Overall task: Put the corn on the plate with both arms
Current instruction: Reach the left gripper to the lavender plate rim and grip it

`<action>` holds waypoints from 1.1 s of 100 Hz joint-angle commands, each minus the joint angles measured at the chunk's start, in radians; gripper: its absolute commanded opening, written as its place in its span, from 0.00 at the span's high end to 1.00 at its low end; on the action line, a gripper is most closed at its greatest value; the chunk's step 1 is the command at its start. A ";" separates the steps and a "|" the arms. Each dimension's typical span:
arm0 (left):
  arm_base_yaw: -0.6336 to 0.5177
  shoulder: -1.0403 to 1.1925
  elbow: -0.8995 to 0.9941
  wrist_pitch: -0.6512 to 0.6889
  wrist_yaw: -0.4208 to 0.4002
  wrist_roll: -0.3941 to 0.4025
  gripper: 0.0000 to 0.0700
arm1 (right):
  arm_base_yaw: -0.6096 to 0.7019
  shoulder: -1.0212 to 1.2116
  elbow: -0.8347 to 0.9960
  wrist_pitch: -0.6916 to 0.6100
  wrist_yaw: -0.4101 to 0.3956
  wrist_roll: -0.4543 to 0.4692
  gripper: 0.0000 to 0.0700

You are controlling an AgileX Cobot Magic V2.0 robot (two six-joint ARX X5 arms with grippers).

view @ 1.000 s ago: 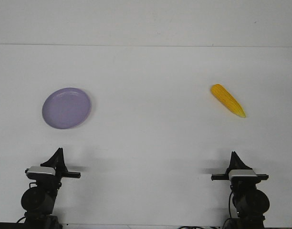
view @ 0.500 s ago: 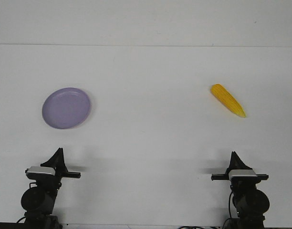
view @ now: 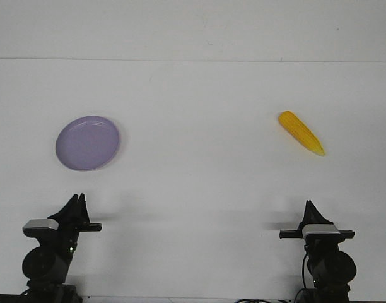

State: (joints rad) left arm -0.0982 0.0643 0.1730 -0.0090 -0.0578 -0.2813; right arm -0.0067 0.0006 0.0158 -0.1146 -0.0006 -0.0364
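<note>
- Left arm (view: 54,243) has just swung: its grey block sits further toward 9 o'clock than half a second ago, and the left gripper (view: 76,201) tip now points slightly toward 1 o'clock. Right arm (view: 322,246) hasn't moved at all.
- You're at the very start, I'd say: left arm is waking up, nothing is grasped yet.
- Corn (view: 301,132) lies on the table (view: 199,170) at 2 o'clock from centre, fat end toward 10, pale tip toward 4. It's well apart from both grippers.
- Plate (view: 87,142) sits at 9 o'clock from centre, bare, directly at 12 from the left gripper.
- Corn and plate are well apart, on opposite sides, so expect a handover or a long carry.
- Jaws: left is opening, right is shut. Left gripper shows two slightly parted black tips, right gripper (view: 309,205) only a closed-looking black point, seen from behind.
- Arm bases are cut off at the 6 o'clock edge; cables barely show.
- No wrist views.
</note>
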 commanded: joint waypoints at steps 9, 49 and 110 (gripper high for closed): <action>0.001 0.141 0.254 -0.087 -0.042 0.005 0.42 | 0.001 0.000 -0.003 0.010 0.000 0.013 0.98; 0.193 0.958 0.826 -0.419 -0.093 0.193 0.33 | 0.001 0.000 -0.003 0.010 0.000 0.013 0.98; 0.418 1.699 1.064 -0.263 0.135 0.100 0.35 | 0.001 0.000 -0.003 0.010 0.000 0.013 0.98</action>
State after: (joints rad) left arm 0.3180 1.7302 1.2148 -0.2882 0.0719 -0.1749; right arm -0.0067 0.0006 0.0158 -0.1146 -0.0006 -0.0368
